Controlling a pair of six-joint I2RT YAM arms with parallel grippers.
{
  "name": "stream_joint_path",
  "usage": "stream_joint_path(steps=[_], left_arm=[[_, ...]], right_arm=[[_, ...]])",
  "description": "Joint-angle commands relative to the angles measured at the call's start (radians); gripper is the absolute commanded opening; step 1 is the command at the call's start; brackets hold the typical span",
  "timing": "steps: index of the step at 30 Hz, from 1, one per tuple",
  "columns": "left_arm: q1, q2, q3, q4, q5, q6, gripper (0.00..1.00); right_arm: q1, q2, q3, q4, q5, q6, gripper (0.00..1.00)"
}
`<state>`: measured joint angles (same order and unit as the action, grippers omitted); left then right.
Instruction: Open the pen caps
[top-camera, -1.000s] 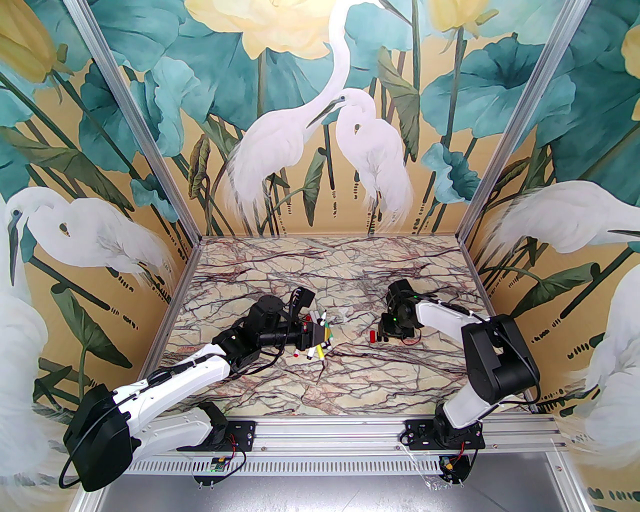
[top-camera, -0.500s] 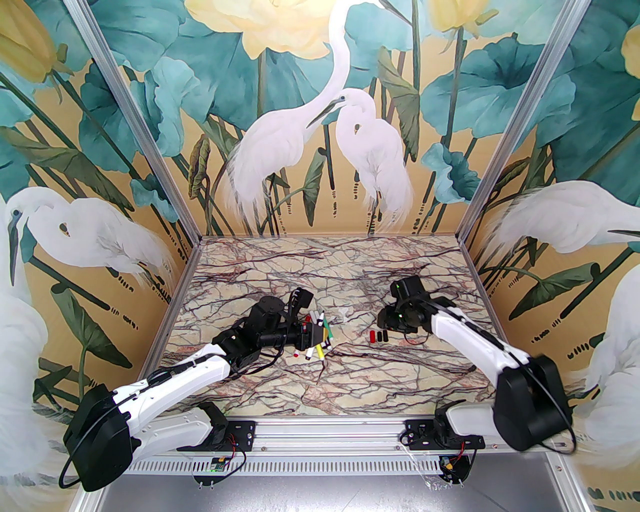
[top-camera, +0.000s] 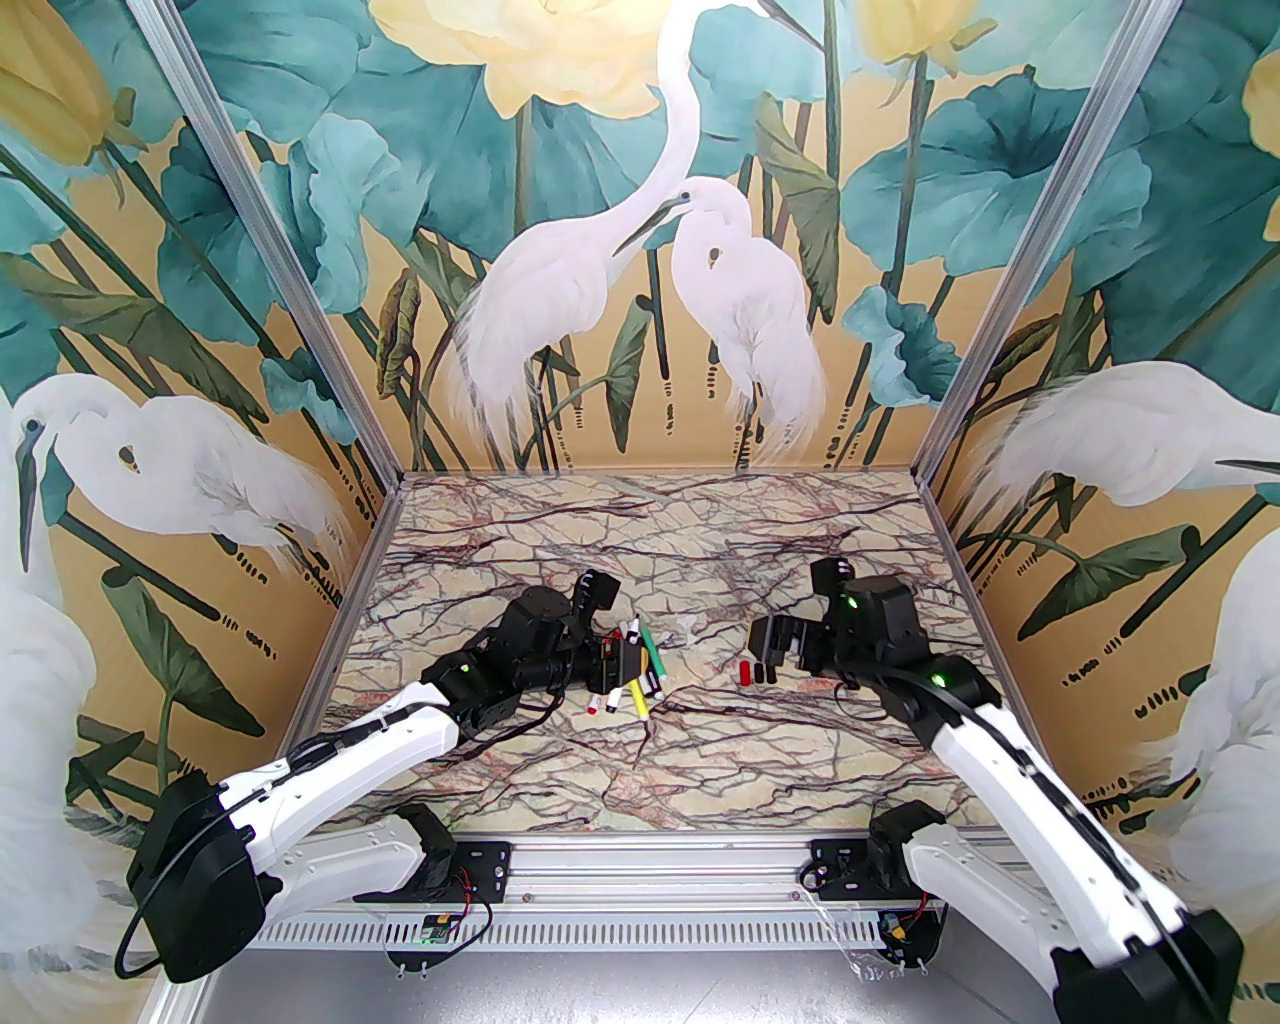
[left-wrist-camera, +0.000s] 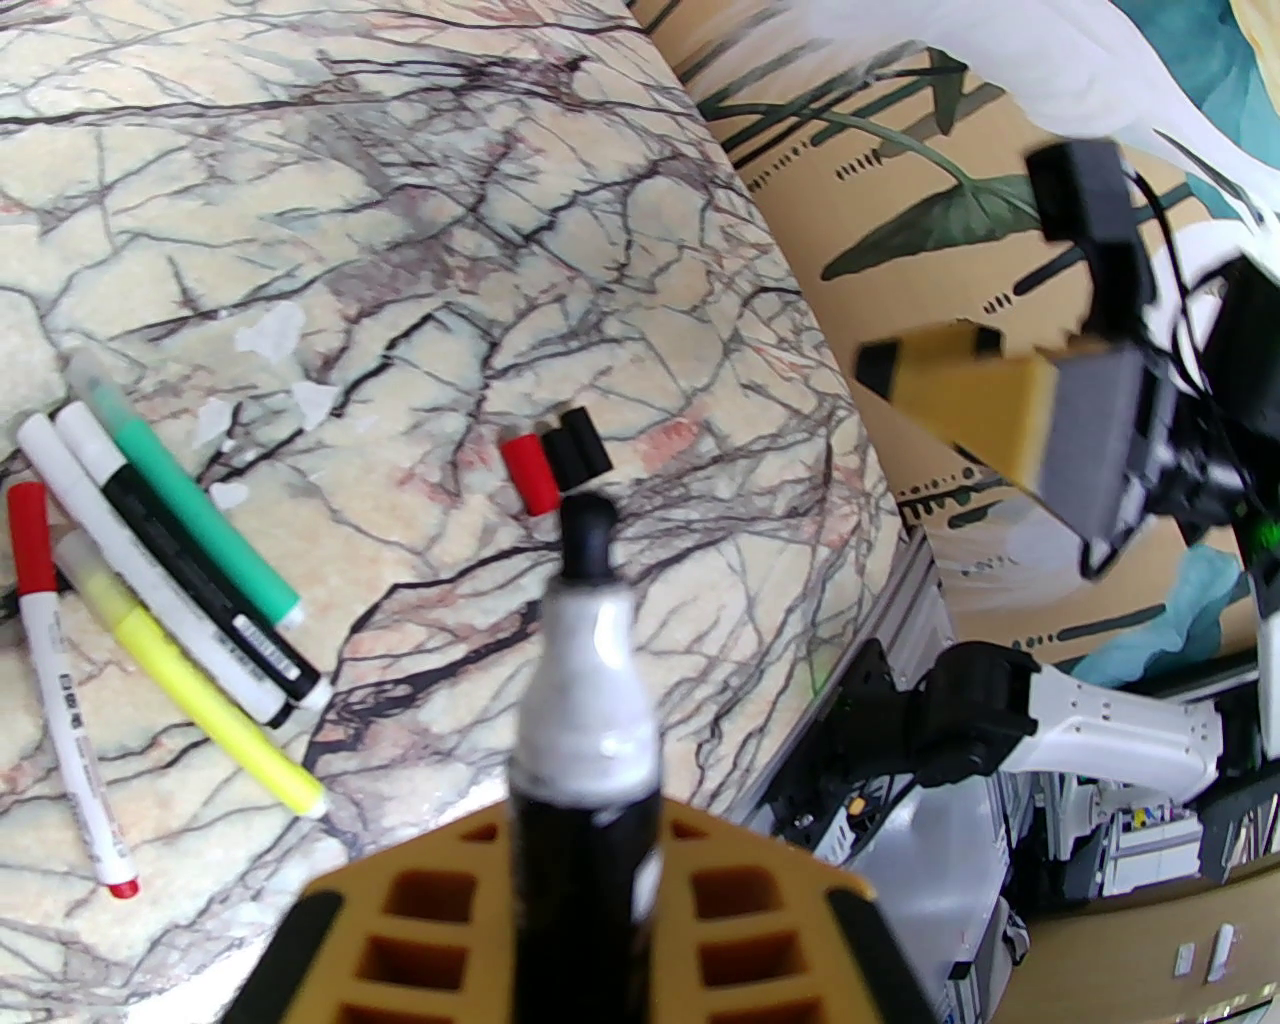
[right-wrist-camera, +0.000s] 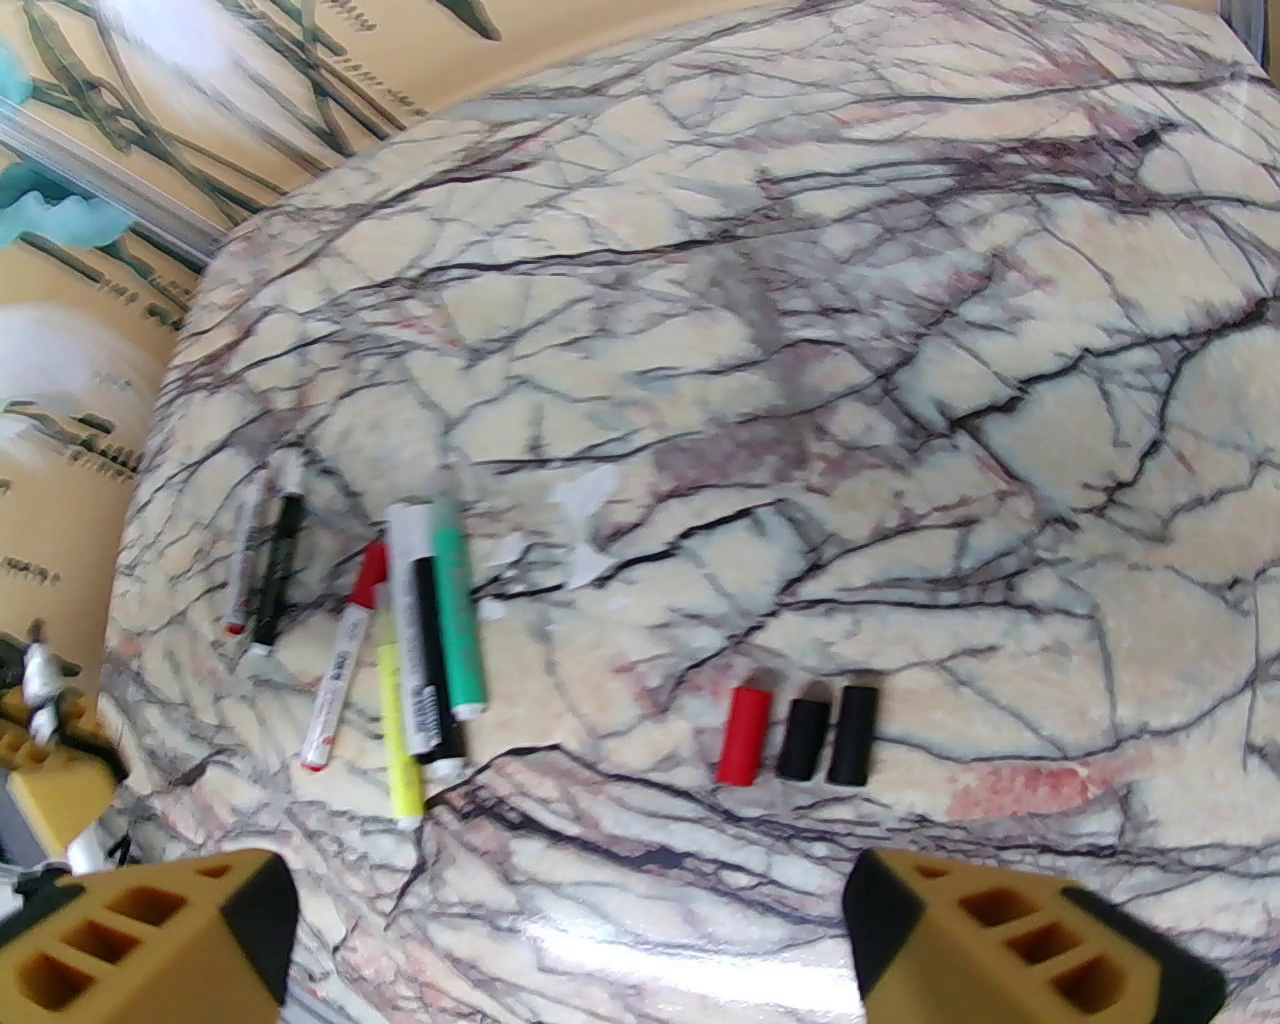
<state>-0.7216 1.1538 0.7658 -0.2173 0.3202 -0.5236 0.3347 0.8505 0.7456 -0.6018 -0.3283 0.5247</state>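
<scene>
Top external: left gripper (top-camera: 628, 662) clamps pen (left-wrist-camera: 588, 690); right gripper (top-camera: 785, 650) spread beside caps (top-camera: 757, 672), clear of table (top-camera: 700, 560) edges.

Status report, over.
Left gripper shut on black-and-white pen, cap off. Right gripper open, empty, near three loose caps. Other pens grouped apart from caps.

Table (top-camera: 700, 770): being occupied left of centre by pens (right-wrist-camera: 425, 650) lying side by side in a cluster.
Pen caps (right-wrist-camera: 803, 738): three being displayed in a row right of the pens, apart from them.
Small scraps (right-wrist-camera: 590, 565): being displayed between both groups, farther back.
Held pen (left-wrist-camera: 585, 660): being gripped in the left gripper (left-wrist-camera: 585, 890) above the cluster.
Right gripper (top-camera: 775, 650): being held just beside the caps, on their right.
</scene>
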Motion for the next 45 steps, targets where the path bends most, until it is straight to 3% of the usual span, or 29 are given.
stream_joint_path(steps=[1,8,21,33,45], left_arm=[[0.014,0.037,0.052,-0.107,-0.112,0.014,0.07],[0.054,0.124,0.123,-0.241,-0.268,0.007,0.07],[0.085,0.406,0.259,-0.265,-0.588,0.11,0.05],[0.136,0.619,0.326,-0.246,-0.687,0.177,0.06],[0.136,0.69,0.333,-0.263,-0.714,0.18,0.09]], right_arm=[[0.009,-0.063,-0.03,0.045,-0.1,0.031,0.99],[0.013,-0.155,-0.056,0.073,-0.143,0.044,0.99],[0.013,-0.166,-0.07,0.088,-0.157,0.042,0.99],[0.013,-0.166,-0.069,0.086,-0.135,0.066,0.99],[0.013,-0.149,-0.065,0.091,-0.118,0.085,1.0]])
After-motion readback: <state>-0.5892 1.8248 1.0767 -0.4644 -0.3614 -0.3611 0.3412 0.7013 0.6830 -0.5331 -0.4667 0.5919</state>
